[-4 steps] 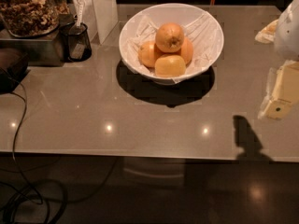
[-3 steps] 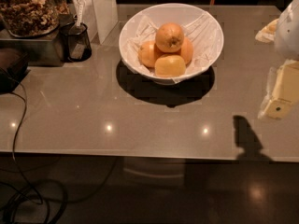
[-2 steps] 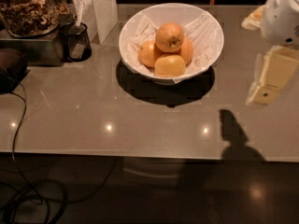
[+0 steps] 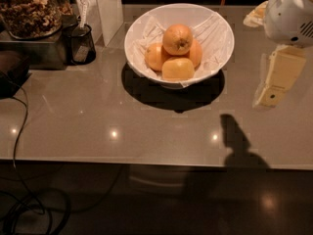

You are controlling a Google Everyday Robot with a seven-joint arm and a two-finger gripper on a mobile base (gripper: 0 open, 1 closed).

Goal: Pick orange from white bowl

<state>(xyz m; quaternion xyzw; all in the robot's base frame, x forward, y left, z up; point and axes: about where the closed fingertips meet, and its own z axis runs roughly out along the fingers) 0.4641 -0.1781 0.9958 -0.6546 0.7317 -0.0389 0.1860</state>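
The white bowl [image 4: 219,33], lined with crumpled white paper, stands at the back middle of the grey table [image 4: 98,121]. An orange [image 4: 177,38] with a dark stem dimple lies on top of the pile in it. Two more oranges lie under it, one to the left [image 4: 153,57] and one to the right [image 4: 196,54]. A paler yellowish fruit [image 4: 177,68] lies in front. My gripper [image 4: 272,93] hangs from the white arm [image 4: 291,13] at the right edge. It is above the table, to the right of the bowl and apart from it.
A small dark mesh cup [image 4: 80,44] stands left of the bowl. A glass jar of brown bits [image 4: 29,11] on a metal base and a white upright panel [image 4: 108,9] stand behind it. Black cables [image 4: 19,126] run over the left edge. A pale part of the gripper sticks out to the left of the arm.
The arm and gripper have moved left toward the bowl, and their shadow on the table has moved left with them. The bowl and fruit have not moved.
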